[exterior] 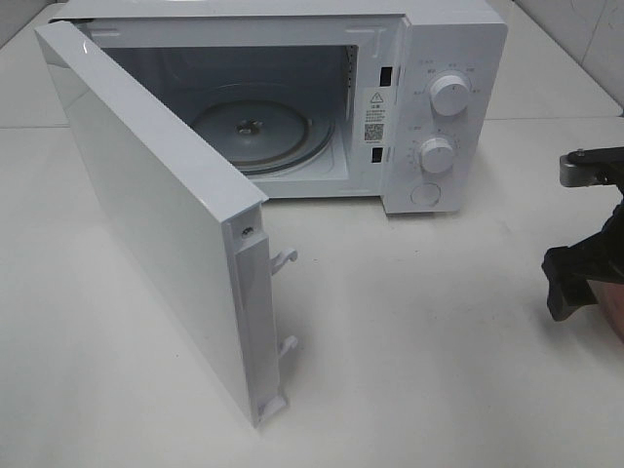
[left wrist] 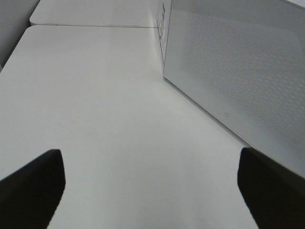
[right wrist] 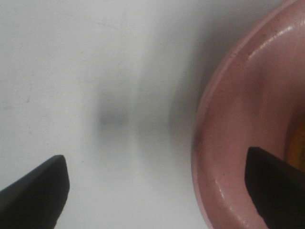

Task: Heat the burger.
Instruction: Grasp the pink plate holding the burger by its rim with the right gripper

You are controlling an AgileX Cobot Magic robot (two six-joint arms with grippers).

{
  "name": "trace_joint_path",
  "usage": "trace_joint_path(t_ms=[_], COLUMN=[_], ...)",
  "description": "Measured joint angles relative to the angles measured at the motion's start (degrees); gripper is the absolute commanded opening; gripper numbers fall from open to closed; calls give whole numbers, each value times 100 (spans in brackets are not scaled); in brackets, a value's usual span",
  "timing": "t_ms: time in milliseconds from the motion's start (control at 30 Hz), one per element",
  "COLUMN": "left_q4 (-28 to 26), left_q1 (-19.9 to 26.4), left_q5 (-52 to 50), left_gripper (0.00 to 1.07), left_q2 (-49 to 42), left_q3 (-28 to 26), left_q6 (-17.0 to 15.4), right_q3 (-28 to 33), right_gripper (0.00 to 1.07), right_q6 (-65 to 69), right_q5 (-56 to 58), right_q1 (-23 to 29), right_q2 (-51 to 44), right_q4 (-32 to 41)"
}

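Microwave (exterior: 444, 39) door (exterior: 146, 224) stands wide, so you have a free way to the turntable (exterior: 249, 127). Plate (right wrist: 238, 119) sits far right on the table (exterior: 409, 341). Your right gripper (right wrist: 155, 157) straddles its rim, spread, gripping nothing, probably set for a lift. Left gripper (left wrist: 150, 152) is spread and empty. Burger (right wrist: 299, 148): perhaps the yellow sliver on the plate.

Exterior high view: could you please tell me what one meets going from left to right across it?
Open microwave door → warning sticker on the oven's front frame → upper control knob → right end effector at the right edge.
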Motion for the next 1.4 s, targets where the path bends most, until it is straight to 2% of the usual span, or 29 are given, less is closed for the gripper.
trace_joint_path(t_ms=[500, 767, 800, 867, 900, 933, 967, 1000, 1033, 1067, 1100, 1167, 1200, 1233, 1400], left_q4=[0, 0, 0, 0, 0, 0, 0, 0, 0, 0, 0, 0, 0, 0, 0], left_q1=[0, 0, 0, 0, 0, 0, 0, 0, 0, 0, 0, 0, 0, 0, 0], left_q5=[0, 0, 0, 0, 0, 0, 0, 0, 0, 0, 0, 0, 0, 0, 0], left_gripper=[90, 90, 90, 90, 90, 90, 90, 90, 90, 90, 90, 90, 90, 90, 90], left_q2=[0, 0, 0, 0, 0, 0, 0, 0, 0, 0, 0, 0, 0, 0, 0], left_q3=[0, 0, 0, 0, 0, 0, 0, 0, 0, 0, 0, 0, 0, 0, 0], left_q6=[0, 0, 0, 0, 0, 0, 0, 0, 0, 0, 0, 0, 0, 0, 0], right_q3=[0, 0, -6, -6, -6, -6, -6, -6, -6, -6, -6, -6, -6, -6, -6], right_gripper=[82, 67, 62, 58, 49, 49, 38, 38, 32, 21, 21, 7, 7, 0, 0], right_q6=[0, 0, 0, 0, 0, 0, 23, 23, 40, 92, 92, 155, 155, 160, 160], right_q5=[-441, -510, -504, -493, -458, -458, -413, -413, -384, -361, -361, -344, -344, -315, -315], right_q1=[-109, -109, -109, -109, -109, -109, -109, -109, -109, -109, -109, -109, -109, -109, -109], right_q2=[607, 796, 837, 842, 842, 842, 842, 842, 842, 842, 842, 842, 842, 842, 831], right_q4=[-17, -17, -17, -17, -23, -23, -69, -69, -86, -92, -92, -97, -97, -109, -258])
